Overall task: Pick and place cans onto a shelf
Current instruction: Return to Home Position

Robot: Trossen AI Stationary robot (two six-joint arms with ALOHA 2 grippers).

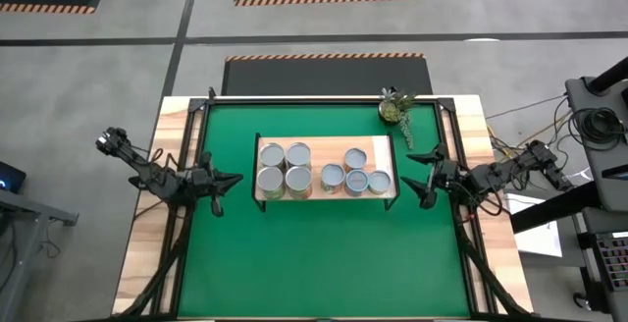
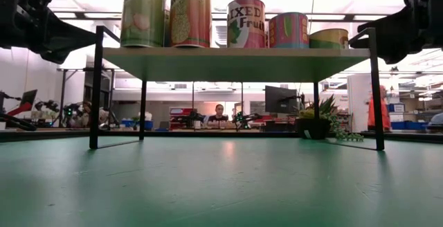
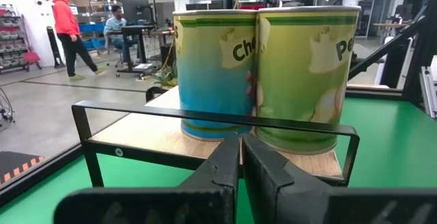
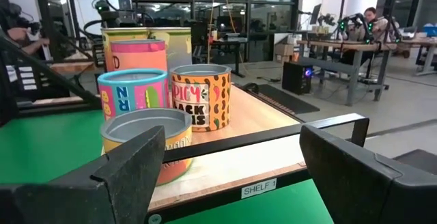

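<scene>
Your left gripper [image 3: 242, 146] pinched narrow, empty, shelf [image 3: 130, 132] just ahead of its tips, your right gripper [image 4: 232, 139] spread wide, empty, cans [image 1: 298, 154] upright on the shelf between both.

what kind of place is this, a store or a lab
Probably a robotics lab or workshop: the left arm and right arm flank a shelf of cans, hazard-striped floor mats lie beyond, and a person sits by a monitor.
</scene>
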